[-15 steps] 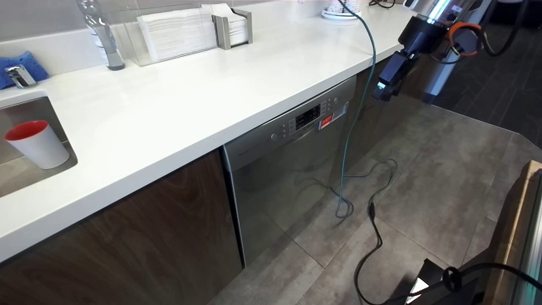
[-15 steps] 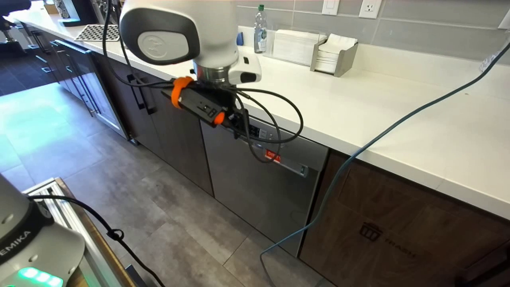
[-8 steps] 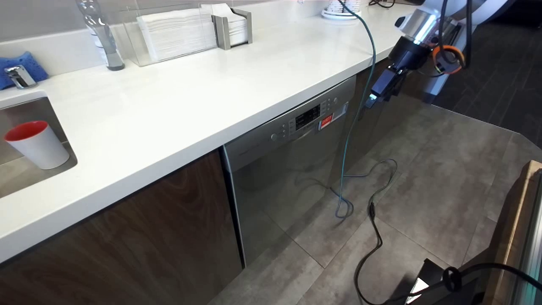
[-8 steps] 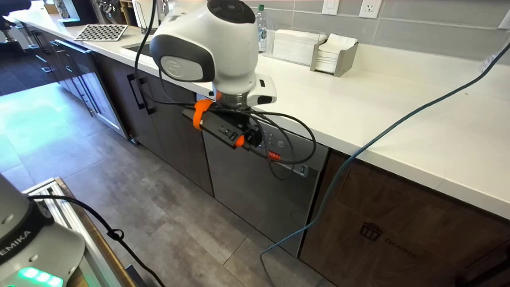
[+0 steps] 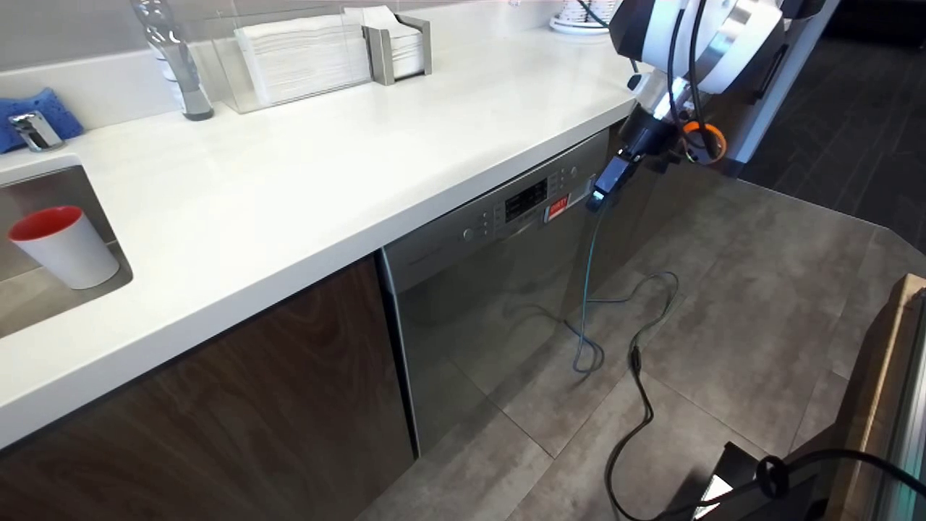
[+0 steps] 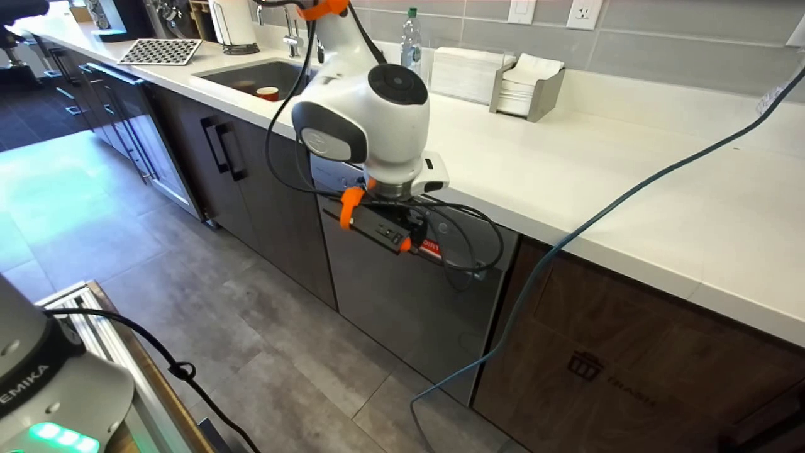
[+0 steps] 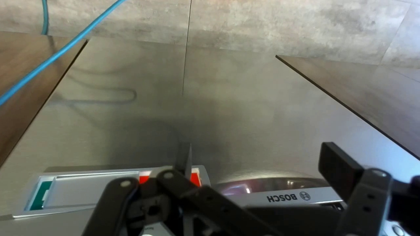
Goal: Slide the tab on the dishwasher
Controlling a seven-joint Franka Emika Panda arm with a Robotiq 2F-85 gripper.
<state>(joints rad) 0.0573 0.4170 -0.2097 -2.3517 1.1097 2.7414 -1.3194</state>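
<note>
Two black fingers (image 7: 341, 164) of my gripper (image 7: 257, 157) stand spread well apart along the lower edge of the wrist view. The dishwasher (image 5: 492, 325) sits under the front edge of the white countertop (image 5: 405, 155), with dark wooden cabinet fronts (image 6: 604, 314) on either side. Just below its control strip (image 5: 438, 250), near the upper right corner of the steel front in both exterior views, is the sliding sign (image 5: 557, 208). From the wrist, where the BOSCH lettering (image 7: 282, 198) reads upside down, that sign lies towards the lower left corner: green patch (image 7: 40, 195) at its left end, pale grey tab (image 7: 92, 191) along the middle, red patch (image 7: 196, 179) at its right end. One finger overlaps the red; whether it touches, I can't tell. In an exterior view my white arm (image 6: 402, 132) covers part of the countertop's front edge, and a black unit (image 6: 377, 228) strapped in orange hides the fingers. A blue cable (image 7: 60, 52) slants across the upper left corner of the wrist view. Along the countertop's back edge, in both exterior views, stand a bottle (image 6: 410, 50), a stack of white paper towels (image 5: 304, 61) and a metal caddy (image 5: 380, 54) of napkins (image 5: 406, 54). Near the left edge in an exterior view, a red-lined white cup (image 5: 72, 253) sits in the sink (image 5: 29, 307).
</note>
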